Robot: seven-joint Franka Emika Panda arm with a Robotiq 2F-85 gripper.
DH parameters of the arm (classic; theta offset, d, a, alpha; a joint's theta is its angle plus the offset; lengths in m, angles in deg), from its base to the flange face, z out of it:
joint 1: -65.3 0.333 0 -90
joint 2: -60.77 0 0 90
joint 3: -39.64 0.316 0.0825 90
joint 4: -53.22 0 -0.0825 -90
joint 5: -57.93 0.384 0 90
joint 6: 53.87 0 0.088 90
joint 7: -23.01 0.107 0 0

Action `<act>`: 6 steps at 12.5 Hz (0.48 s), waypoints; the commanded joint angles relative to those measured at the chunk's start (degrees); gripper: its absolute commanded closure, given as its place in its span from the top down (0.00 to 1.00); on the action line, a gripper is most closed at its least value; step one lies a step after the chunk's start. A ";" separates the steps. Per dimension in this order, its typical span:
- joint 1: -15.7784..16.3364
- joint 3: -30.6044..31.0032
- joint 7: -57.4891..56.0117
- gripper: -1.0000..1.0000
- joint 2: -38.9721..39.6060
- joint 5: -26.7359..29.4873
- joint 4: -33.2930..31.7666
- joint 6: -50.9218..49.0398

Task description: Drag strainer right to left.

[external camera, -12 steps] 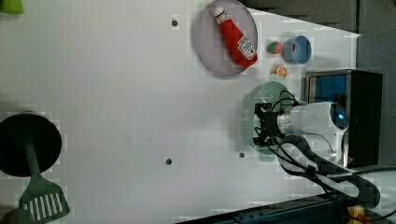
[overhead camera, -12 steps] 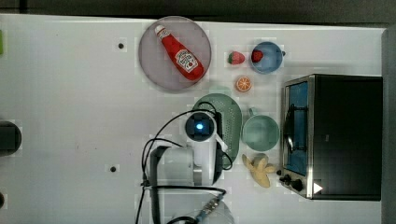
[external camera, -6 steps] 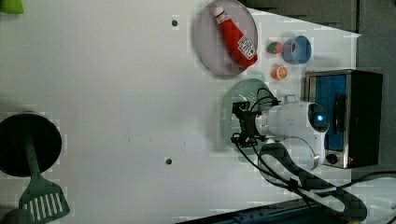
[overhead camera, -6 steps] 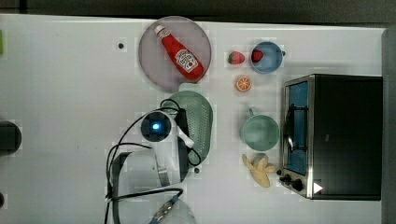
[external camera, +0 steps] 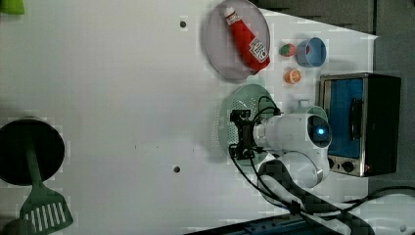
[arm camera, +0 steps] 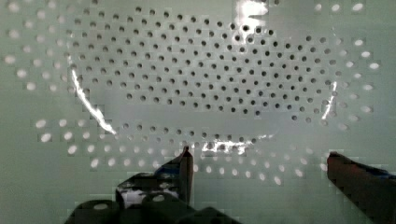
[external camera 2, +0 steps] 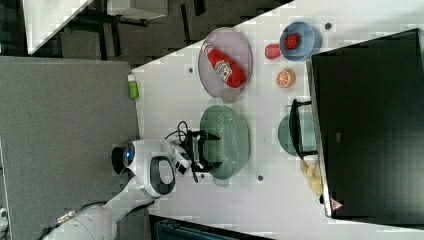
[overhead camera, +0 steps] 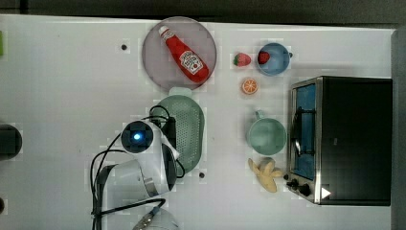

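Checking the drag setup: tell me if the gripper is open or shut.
Open. The gripper has its fingers spread wide apart inside the strainer.

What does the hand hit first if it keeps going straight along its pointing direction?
Most likely the strainer: the open hand points into its perforated wall, nothing between. How close it is stays unclear.

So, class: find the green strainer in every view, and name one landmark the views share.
Top view: strainer at centre, just below the plate.
Left view: strainer right of centre, below the plate.
Right view: strainer at centre, below the plate.
Wrist view: strainer, its holed bottom seen close up.
Shared landmark: the ketchup bottle on the plate.
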 commanded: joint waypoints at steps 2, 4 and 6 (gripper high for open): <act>4.63 1.71 7.90 1.00 0.81 -0.20 3.54 -0.95; 6.73 1.74 9.28 1.00 2.54 1.28 5.79 -0.97; 8.83 1.76 9.41 1.00 4.11 3.91 8.06 -0.97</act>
